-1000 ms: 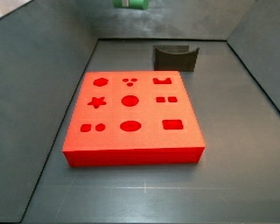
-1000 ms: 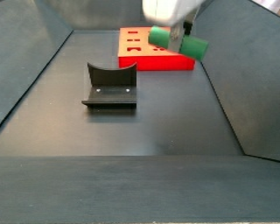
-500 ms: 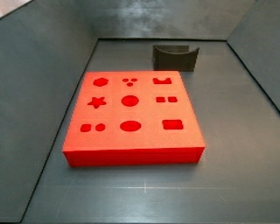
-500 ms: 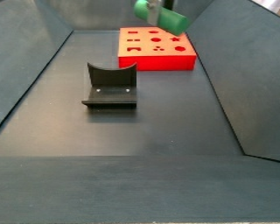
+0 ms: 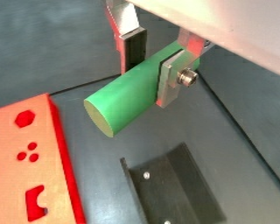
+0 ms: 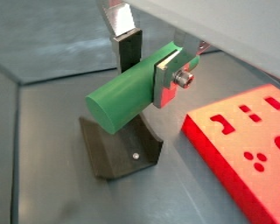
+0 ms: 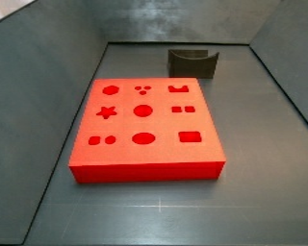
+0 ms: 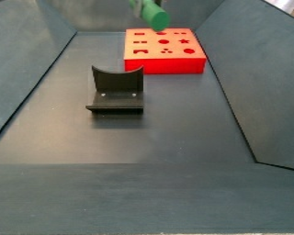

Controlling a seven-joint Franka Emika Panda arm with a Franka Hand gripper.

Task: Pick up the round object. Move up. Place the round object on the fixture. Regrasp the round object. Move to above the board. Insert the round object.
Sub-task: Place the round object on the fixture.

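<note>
The round object [image 5: 116, 103] is a short green cylinder, and my gripper [image 5: 152, 68] is shut on it across its side. In both wrist views it lies level between the silver finger plates, high above the floor. The dark fixture [image 6: 119, 150] with its curved notch stands below the round object [image 6: 116, 98] and the gripper [image 6: 149, 70]. The red board [image 7: 146, 125] with its cut-out holes lies flat beside the fixture [image 7: 192, 62]. In a side view only the green peg's end [image 8: 151, 13] shows at the upper edge, above the board [image 8: 163, 51].
Grey sloping walls enclose the dark floor [image 8: 150, 138] on all sides. The fixture [image 8: 115, 90] stands apart from the board, with bare floor between them and in front.
The gripper has risen with the green peg, leaving one side view entirely; in the other only the peg's end remains at the upper edge, shifted left. Board and fixture have not moved.
</note>
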